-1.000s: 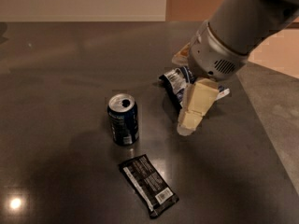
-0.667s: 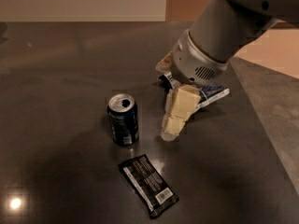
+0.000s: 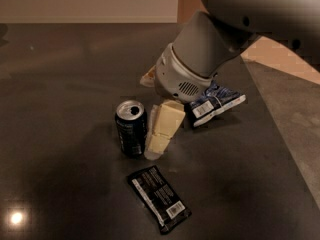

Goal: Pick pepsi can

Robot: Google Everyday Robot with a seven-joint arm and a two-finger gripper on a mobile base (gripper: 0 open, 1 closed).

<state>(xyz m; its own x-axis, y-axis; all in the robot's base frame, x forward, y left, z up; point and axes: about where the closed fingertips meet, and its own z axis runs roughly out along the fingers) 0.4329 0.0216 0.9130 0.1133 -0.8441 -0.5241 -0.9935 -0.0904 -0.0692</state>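
Note:
The pepsi can (image 3: 131,129) stands upright on the dark table (image 3: 60,84), left of centre. It is dark navy with a silver top and an open tab hole. My gripper (image 3: 157,149) is cream-coloured and points down, with its tip well above the table, up and to the right of the can. The grey arm and wrist (image 3: 200,59) reach in from the upper right.
A flat black wrapper with a barcode (image 3: 159,198) lies just in front of the can. A dark blue-and-white snack bag (image 3: 216,104) lies right of the gripper, partly under the wrist. The table's right edge (image 3: 280,134) runs diagonally.
My gripper has moved left and down towards the can, from beside the snack bag to up and to the right of the can. The can and the wrapper have not moved.

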